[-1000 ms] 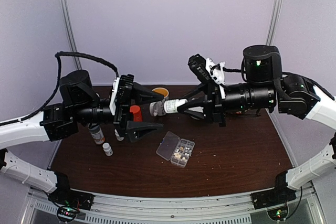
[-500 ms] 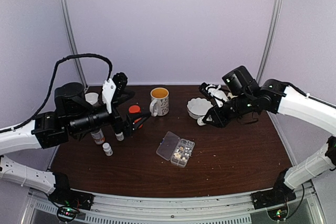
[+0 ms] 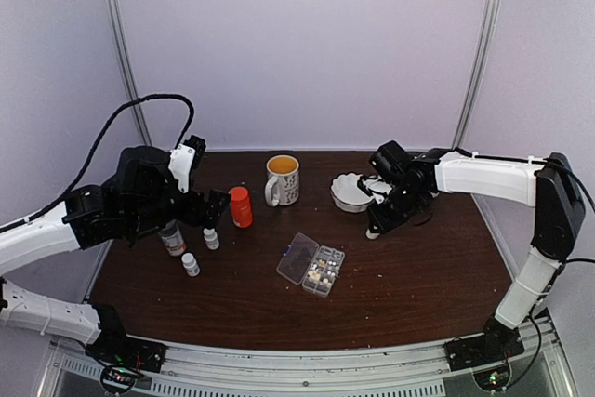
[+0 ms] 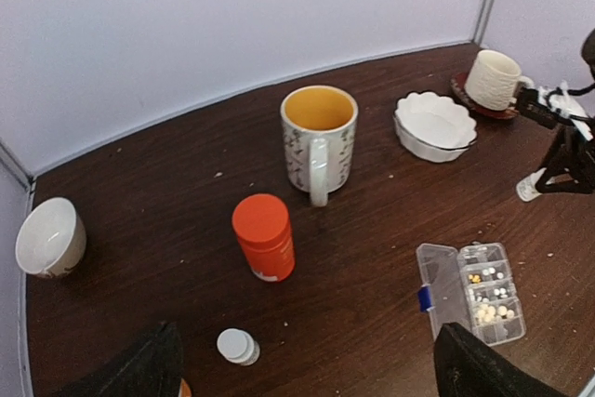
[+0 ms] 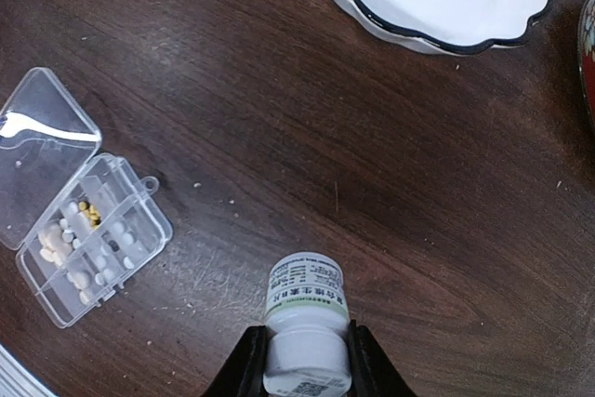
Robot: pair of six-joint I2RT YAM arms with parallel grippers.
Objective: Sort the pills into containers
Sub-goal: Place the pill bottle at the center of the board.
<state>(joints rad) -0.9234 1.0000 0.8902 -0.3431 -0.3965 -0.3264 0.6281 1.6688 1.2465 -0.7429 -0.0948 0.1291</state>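
Note:
The clear organizer box (image 3: 313, 265) lies open on the table with its lid folded left. Whitish and tan pills (image 5: 72, 248) fill its containers (image 5: 93, 239); the left wrist view shows the box (image 4: 474, 290) at lower right. My right gripper (image 5: 305, 352) is shut on a small white labelled bottle (image 5: 305, 309), low over the table to the right of the box, in front of the scalloped bowl; from above the right gripper (image 3: 376, 222) is there too. My left gripper (image 4: 307, 380) is wide open with nothing between its fingers, above the table to the left of an orange bottle (image 4: 264, 237).
A mug (image 3: 282, 178) and a scalloped white bowl (image 3: 351, 192) stand at the back. Two small white bottles (image 3: 211, 239) (image 3: 191, 264) and an amber bottle (image 3: 172, 239) stand at the left. A white bowl (image 4: 48, 237) sits far left, a cup on a saucer (image 4: 493, 81) far right.
Both arms have dropped from mid-air and drawn apart. The right gripper has carried the white bottle down to the right of the box. The left gripper has opened wide and pulled back left.

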